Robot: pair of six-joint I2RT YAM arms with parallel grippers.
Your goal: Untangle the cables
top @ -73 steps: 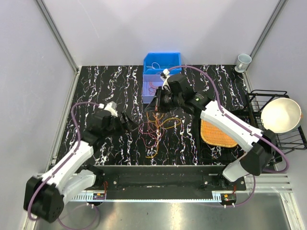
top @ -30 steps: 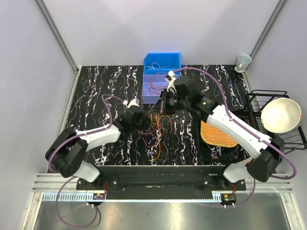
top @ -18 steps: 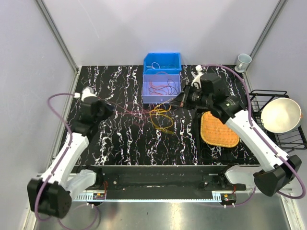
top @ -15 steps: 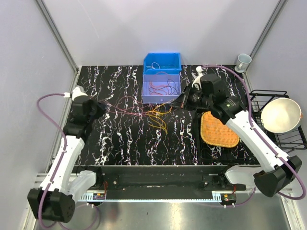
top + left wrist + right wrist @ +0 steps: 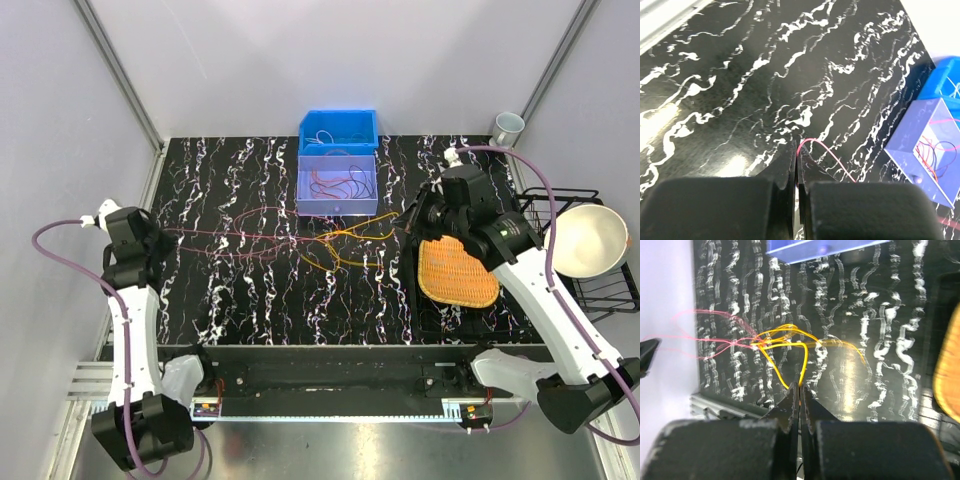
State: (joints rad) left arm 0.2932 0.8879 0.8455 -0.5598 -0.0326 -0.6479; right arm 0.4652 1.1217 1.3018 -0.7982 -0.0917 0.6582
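While my left fingers [image 5: 782, 170] are pinching a red wire [image 5: 809, 139] and my right fingers [image 5: 789, 407] an orange wire [image 5: 805, 360], the cables [image 5: 335, 240] are spanning the tabletop's [image 5: 250, 300] middle; thread-thin, limp and snag-prone, they are probably asking for grips close beside the knot [image 5: 757, 344].

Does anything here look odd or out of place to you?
Yes: the cables are drawn out in a line over the table between the left tool and the right tool. The red strands are on one side and the orange ones on the other, snagged in a knot near the middle.
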